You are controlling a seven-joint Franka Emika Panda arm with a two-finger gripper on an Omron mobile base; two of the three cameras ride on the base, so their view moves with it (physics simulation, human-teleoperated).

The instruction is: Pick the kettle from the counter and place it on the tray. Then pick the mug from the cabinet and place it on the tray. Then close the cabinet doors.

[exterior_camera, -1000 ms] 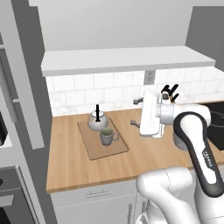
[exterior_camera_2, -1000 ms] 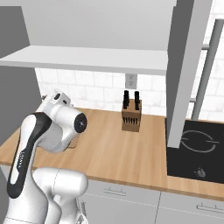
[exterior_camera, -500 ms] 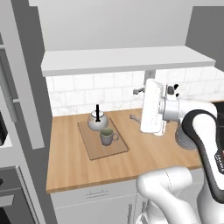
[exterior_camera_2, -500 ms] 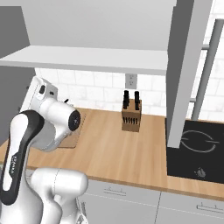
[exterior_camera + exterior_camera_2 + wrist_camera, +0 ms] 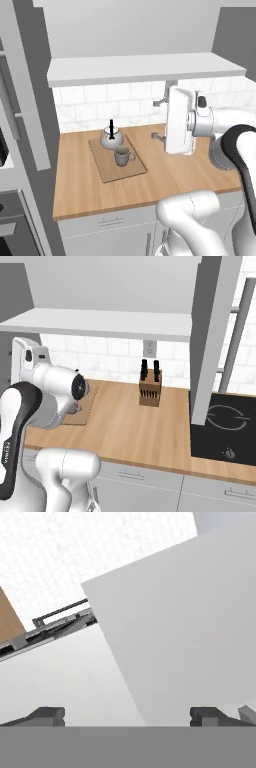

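Kettle (image 5: 110, 138): left base view, on the far end of the tray (image 5: 107, 170), left on the bench (image 5: 150, 185).
Mug (image 5: 121, 156): on the tray too, just in front of the kettle.
Knife block (image 5: 149, 389): right base view, far on the bench.
Pincer (image 5: 127, 714): hand view, fingers wide apart, nothing between them, facing a grey cabinet door (image 5: 190, 622).

The kettle (image 5: 109, 139), squat, whitish and round with a black arched handle, stands upright on the far part of the tray (image 5: 107, 168). The grey-green mug (image 5: 121, 156) stands upright just in front of it, also on the tray, its handle pointing right. The tray, a thin light-brown wooden board, lies flat on the wooden worktop (image 5: 90, 192), slightly angled to its front edge. The light grey cabinet (image 5: 135, 67) hangs above.
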